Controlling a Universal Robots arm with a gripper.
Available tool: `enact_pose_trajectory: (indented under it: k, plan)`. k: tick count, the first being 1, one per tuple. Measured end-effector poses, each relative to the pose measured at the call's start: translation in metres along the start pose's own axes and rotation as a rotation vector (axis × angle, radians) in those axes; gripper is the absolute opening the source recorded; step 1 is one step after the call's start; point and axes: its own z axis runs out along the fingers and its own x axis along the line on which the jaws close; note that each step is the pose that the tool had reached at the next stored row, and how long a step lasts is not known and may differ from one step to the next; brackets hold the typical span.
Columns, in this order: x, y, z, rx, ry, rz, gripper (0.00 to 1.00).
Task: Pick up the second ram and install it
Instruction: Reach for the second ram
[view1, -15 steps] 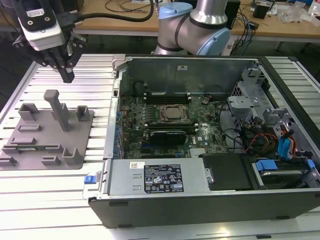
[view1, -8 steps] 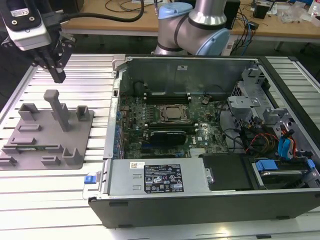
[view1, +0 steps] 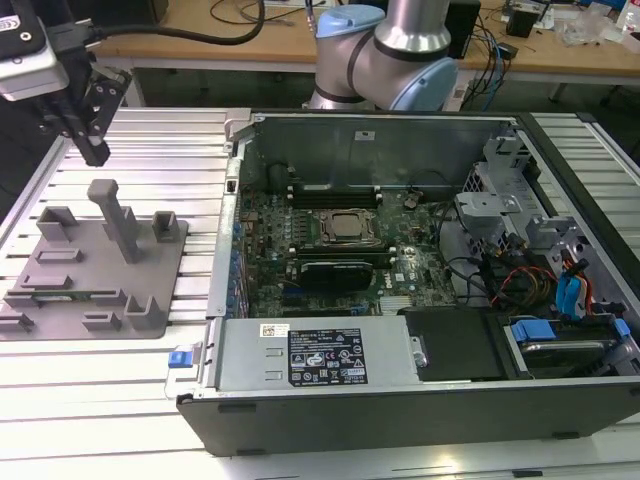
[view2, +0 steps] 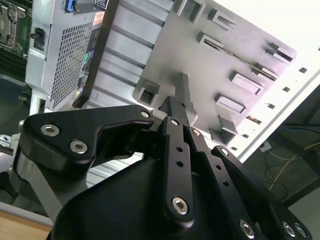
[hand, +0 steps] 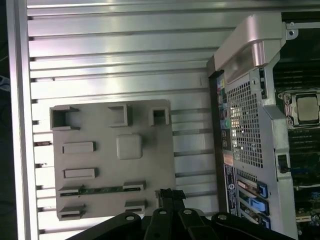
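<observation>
The second ram (view1: 78, 296) is a thin green stick lying flat in a slot near the front of the grey tray (view1: 150, 278), at the exterior view's left. In the first wrist view the second ram (hand: 102, 189) lies between two small holders on the tray (hand: 150, 150). My gripper (view1: 96, 152) hangs well above the tray's right part, its fingers together and nothing between them. In the first wrist view the gripper (hand: 168, 194) shows beside the tray's edge, apart from the ram.
The open computer case (view1: 400, 390) lies at the exterior view's right of the tray, with the CPU socket (view1: 347, 228) and long black memory slots (view1: 330, 188) on its board. Upright grey blocks (view1: 118, 215) stand on the tray. Ribbed metal tabletop (view1: 100, 400) surrounds both.
</observation>
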Motion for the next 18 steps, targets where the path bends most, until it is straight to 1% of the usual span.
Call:
enact_pose_trajectory:
  k: [3,5,7,8,12,15,16,18]
  plan:
    - [0.0107,-0.0008,-0.0006,-0.0001,-0.0016,0.000,0.08]
    - [0.0196,-0.0014,-0.0011,-0.0002,-0.0032,0.000,0.08]
    - [0.0262,-0.0019,-0.0014,-0.0003,-0.0044,0.000,0.08]
    - [0.0293,-0.0021,-0.0016,-0.0004,-0.0050,0.000,0.08]
    - [0.0379,-0.0028,-0.0021,-0.0005,-0.0066,0.000,0.08]
    - [0.0481,-0.0035,-0.0027,-0.0006,-0.0085,0.000,0.08]
    - [0.0502,-0.0037,-0.0028,-0.0006,-0.0088,0.000,0.08]
    - [0.0575,-0.0042,-0.0032,-0.0008,-0.0105,0.000,0.08]
